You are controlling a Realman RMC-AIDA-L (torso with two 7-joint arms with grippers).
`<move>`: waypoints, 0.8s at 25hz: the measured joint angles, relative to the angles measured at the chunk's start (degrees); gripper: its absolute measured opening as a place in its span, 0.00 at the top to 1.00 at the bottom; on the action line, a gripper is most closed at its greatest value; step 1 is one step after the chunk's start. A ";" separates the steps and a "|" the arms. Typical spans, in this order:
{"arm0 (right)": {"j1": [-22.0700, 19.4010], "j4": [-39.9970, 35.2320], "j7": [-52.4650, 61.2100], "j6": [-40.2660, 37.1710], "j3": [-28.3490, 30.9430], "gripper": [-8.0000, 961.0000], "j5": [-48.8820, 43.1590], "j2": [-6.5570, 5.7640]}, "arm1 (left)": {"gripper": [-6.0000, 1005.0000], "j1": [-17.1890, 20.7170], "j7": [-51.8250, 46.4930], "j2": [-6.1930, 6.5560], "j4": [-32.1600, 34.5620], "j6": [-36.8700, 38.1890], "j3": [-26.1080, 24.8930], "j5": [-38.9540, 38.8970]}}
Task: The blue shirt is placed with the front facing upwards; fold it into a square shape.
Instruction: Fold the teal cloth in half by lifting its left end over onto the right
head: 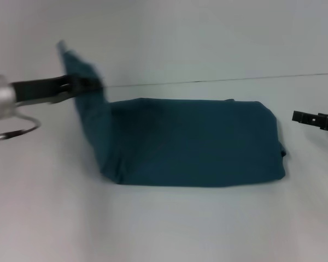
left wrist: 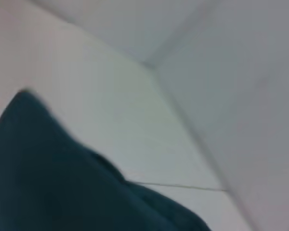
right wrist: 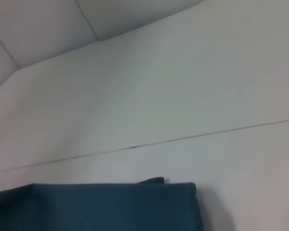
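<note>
Our left gripper [head: 82, 84] fingers pinch the dark teal-blue cotton shirt [head: 191, 142], lifting its end off the white desk [head: 164, 224]; our right gripper [head: 309, 117] hovers apart, fingers' state unclear.

Pale grey-white table [head: 169, 224] in front of me, with a thin dark seam line running across it behind the cloth. The only thing lying on it is the blue shirt [head: 197, 144], folded into a long flat band. Most of it sits flat on the surface, but the end on my left side is pulled up off the table, so only the rest rests there.
</note>
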 joint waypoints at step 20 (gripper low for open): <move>0.32 1.14 -2.73 -1.24 -0.48 0.06 0.49 0.26 | 0.93 -15.68 16.75 -4.31 -30.16 -19.09 33.16 -38.63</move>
